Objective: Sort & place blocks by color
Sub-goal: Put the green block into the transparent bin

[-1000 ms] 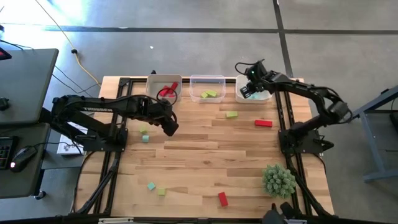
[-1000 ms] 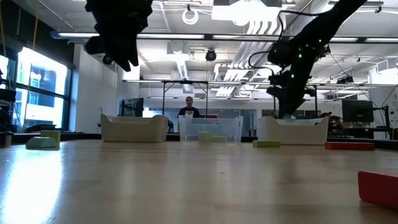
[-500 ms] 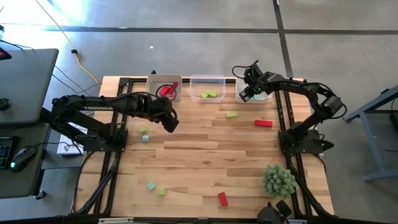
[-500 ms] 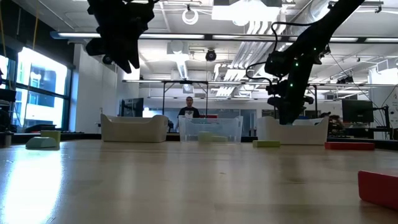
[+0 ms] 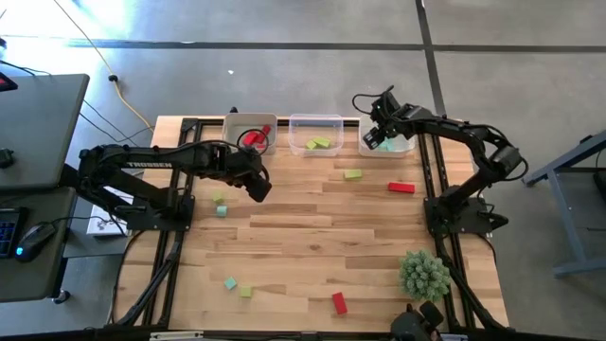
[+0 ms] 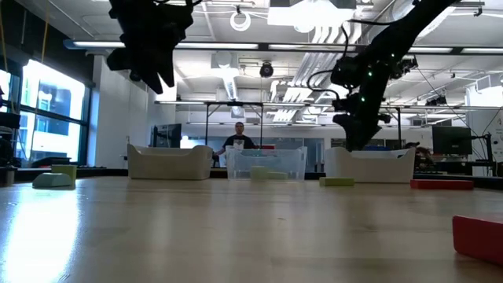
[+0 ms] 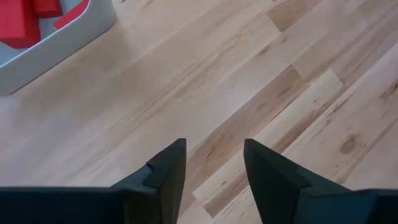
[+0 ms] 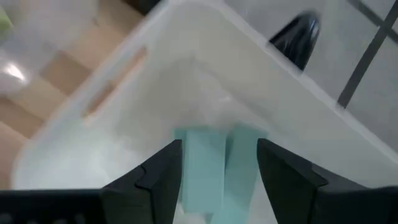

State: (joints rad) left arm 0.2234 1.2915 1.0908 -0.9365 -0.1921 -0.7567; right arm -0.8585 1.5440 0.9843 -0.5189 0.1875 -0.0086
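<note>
3 bins sit in a row at the far edge of the bench [image 5: 312, 227]. Left white bin [image 5: 237, 131] holds red blocks [image 5: 254, 138]. Middle clear bin [image 5: 315, 123] holds yellow-green blocks [image 5: 318, 143]. Right white bin [image 8: 261, 118] holds 2 teal blocks [image 8: 205, 165] lying side by side and touching.

Right pincer [image 5: 376, 135] hangs over the right white bin, fingers spread, nothing between them; the teal blocks lie in the bin below the gap. Left pincer [image 5: 259, 189] is above bare bench just in front of the left white bin, fingers [image 7: 165, 174] spread and empty.

Loose on the bench: yellow-green block [image 5: 353, 174] and red block [image 5: 401, 188] in front of the right side of the bins; a yellow-green block [image 5: 219, 197] and a teal block [image 5: 222, 210] near the left arm; a teal block [image 5: 230, 283], a yellow-green block [image 5: 246, 292] and a red block [image 5: 339, 303] near the front edge. Spiky green ball [image 5: 423, 275] sits at front right.
</note>
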